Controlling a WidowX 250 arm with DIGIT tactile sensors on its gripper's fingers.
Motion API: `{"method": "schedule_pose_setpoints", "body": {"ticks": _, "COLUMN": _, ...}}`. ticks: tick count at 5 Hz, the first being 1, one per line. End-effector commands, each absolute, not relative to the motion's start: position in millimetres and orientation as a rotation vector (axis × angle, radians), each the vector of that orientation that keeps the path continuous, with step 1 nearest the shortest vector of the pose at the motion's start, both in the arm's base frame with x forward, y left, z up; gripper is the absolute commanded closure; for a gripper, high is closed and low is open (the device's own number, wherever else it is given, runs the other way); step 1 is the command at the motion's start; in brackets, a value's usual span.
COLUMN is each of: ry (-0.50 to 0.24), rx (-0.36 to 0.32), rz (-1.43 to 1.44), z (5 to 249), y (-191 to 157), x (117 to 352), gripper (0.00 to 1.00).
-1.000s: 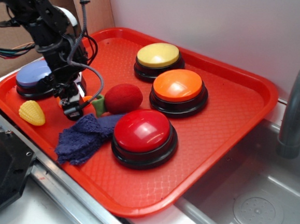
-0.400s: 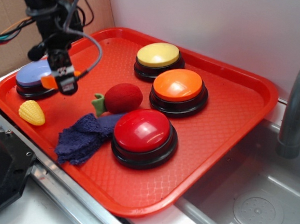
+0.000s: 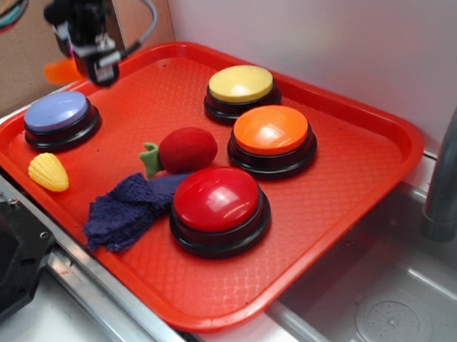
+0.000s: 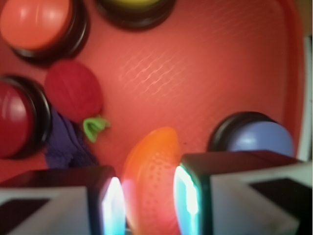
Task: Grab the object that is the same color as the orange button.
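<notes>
Orange toy (image 4: 149, 181) now pinched between clenched jaws, lifted clear of the red tray (image 3: 345, 204) since a second ago. Gone from its spot beside the fuzzy red ball (image 3: 187, 149); carried high above the blue button (image 3: 57, 116). Farther back, matching orange button (image 3: 271, 132). Grab looks essentially done.

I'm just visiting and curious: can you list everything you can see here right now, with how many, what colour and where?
Tray: one, red, beside the sink.
Buttons: four; orange button, yellow behind it, red in front, lavender at left.
Fuzzy ball: one, red, green stem, mid-tray.
Corn toy: one, yellow, left edge.
Cloth: one, dark blue, beside the red button.
Sink and faucet: grey, right.
Orange toy: one, lifted above the tray.
Tool: one, black, shut on the orange toy.
</notes>
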State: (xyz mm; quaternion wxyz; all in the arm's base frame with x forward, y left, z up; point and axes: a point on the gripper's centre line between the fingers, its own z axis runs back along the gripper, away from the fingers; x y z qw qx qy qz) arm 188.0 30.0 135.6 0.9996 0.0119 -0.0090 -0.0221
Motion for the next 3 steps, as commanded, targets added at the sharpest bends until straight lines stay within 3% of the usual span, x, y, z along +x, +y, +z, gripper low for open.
{"method": "schedule_pose_setpoints", "body": {"ticks": 1, "ry": -0.069, "rx": 0.018, "rz": 0.091, "z": 183.3, "y": 22.7, "x": 207.0, "gripper": 1.0}}
{"method": "schedule_pose_setpoints", "body": {"ticks": 2, "ry": -0.019, "rx": 0.009, "rz": 0.249, "z": 182.9, "y": 23.4, "x": 207.4, "gripper": 1.0}}
{"method": "schedule_pose_setpoints", "body": {"ticks": 3, "ry": 0.017, "rx": 0.043, "rz": 0.3, "z": 174.8, "y": 27.9, "x": 208.3, "gripper": 1.0}}
